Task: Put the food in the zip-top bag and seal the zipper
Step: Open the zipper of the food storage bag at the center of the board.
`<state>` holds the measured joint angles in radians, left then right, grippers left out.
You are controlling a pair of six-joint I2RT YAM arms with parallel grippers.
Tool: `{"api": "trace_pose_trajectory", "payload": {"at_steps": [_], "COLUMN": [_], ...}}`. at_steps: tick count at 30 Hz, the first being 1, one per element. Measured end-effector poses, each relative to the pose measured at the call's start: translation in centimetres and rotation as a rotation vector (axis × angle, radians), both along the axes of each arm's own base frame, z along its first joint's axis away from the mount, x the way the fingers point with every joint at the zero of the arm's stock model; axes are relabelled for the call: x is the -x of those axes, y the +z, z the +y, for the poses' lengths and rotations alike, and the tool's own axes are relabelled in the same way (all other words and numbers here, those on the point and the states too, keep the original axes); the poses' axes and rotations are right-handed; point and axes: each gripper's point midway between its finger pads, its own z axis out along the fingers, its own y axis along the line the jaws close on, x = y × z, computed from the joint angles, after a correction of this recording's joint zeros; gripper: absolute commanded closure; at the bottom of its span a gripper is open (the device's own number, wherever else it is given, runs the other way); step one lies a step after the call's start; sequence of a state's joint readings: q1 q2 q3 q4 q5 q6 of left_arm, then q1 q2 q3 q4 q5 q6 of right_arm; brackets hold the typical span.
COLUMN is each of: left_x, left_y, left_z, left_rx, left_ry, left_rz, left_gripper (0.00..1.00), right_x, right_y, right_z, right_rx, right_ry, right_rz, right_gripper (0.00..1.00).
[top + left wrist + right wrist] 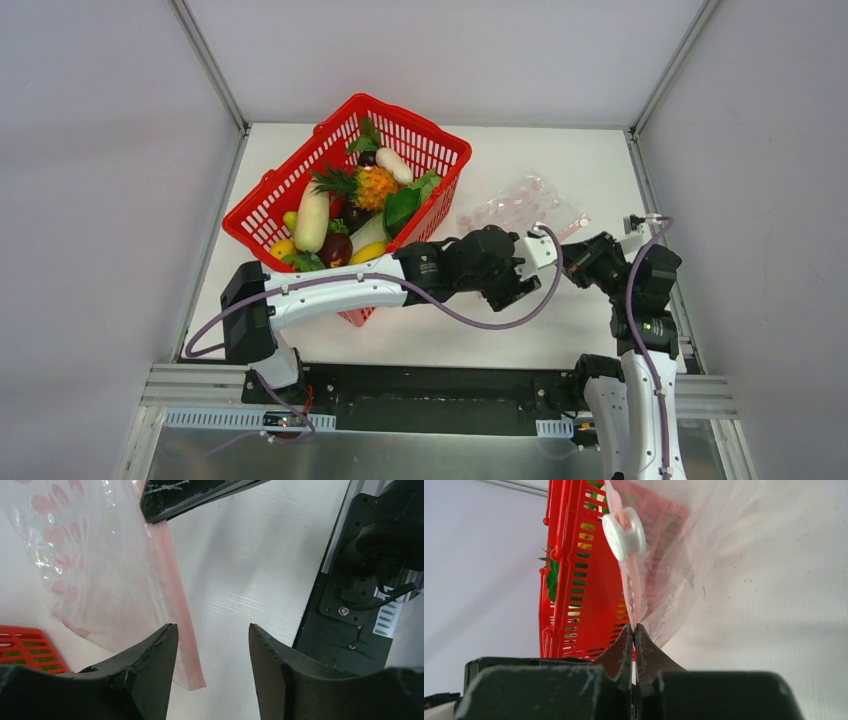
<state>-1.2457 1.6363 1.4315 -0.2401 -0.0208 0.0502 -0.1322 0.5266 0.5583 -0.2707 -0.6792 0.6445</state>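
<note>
Top view: the zip-top bag (520, 207) lies right of the red basket (283, 185) holding the food (372, 187).
Left wrist: the left gripper (212, 627) stands parted beside the zipper (176, 600). Right wrist: the right gripper (634, 626) pinches the zipper below a white slider (624, 534).

Glowing red in the latticed basket (280, 185), carrying pink dots across the clear bag (515, 205), running pink along the zipper (177, 605).
</note>
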Motion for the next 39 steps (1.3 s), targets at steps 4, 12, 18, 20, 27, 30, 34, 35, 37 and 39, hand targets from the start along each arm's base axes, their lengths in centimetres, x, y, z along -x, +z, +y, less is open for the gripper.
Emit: {"api": "trace_pose_trajectory", "payload": {"at_steps": [4,12,18,20,27,30,34,35,37,39], "left_x": [-0.1,-2.5,-3.1,-3.2,-3.3,-3.6,-3.6,-3.7,-3.8,-3.9], "left_y": [0.4,-1.5,-2.3,-2.3,-2.3,-2.3,-2.3,-2.2,-2.0,-2.0], "left_z": [-0.8,-1.3,-1.0,-0.9,-0.8,-0.6,-0.3,-0.3,-0.1,-0.1], "left_rx": [-0.013,-0.102,-0.136,-0.141,-0.146,-0.149,-0.139,-0.138,-0.138,-0.139], "left_ry": [0.000,0.070,0.091,0.098,0.105,0.117,0.125,0.131,0.139,0.143], "left_rz": [-0.055,-0.143,-0.168,-0.172,-0.178,-0.187,-0.194,-0.198,-0.204,-0.206], "left_gripper": [0.45,0.75,0.84,0.90,1.00,1.00,1.00,1.00,0.97,0.95], "right_x": [-0.2,-0.2,-0.2,-0.2,-0.1,0.0,0.1,0.1,0.1,0.1], "right_y": [0.1,0.3,0.1,0.0,-0.1,-0.1,-0.1,-0.1,-0.1,-0.1], "right_z": [-0.1,-0.1,-0.1,-0.1,0.0,0.0,0.0,0.1,0.1,0.1], "right_rx": [-0.013,-0.030,-0.017,-0.013,-0.004,-0.004,-0.005,-0.006,-0.006,-0.007], "right_ry": [-0.016,-0.022,-0.015,-0.013,-0.004,-0.003,0.002,0.002,0.004,0.005], "right_rz": [0.005,0.014,0.011,0.013,0.008,0.008,0.013,0.013,0.013,0.012], "right_gripper": [1.00,1.00,1.00,1.00,1.00,1.00,1.00,1.00,1.00,1.00]}}
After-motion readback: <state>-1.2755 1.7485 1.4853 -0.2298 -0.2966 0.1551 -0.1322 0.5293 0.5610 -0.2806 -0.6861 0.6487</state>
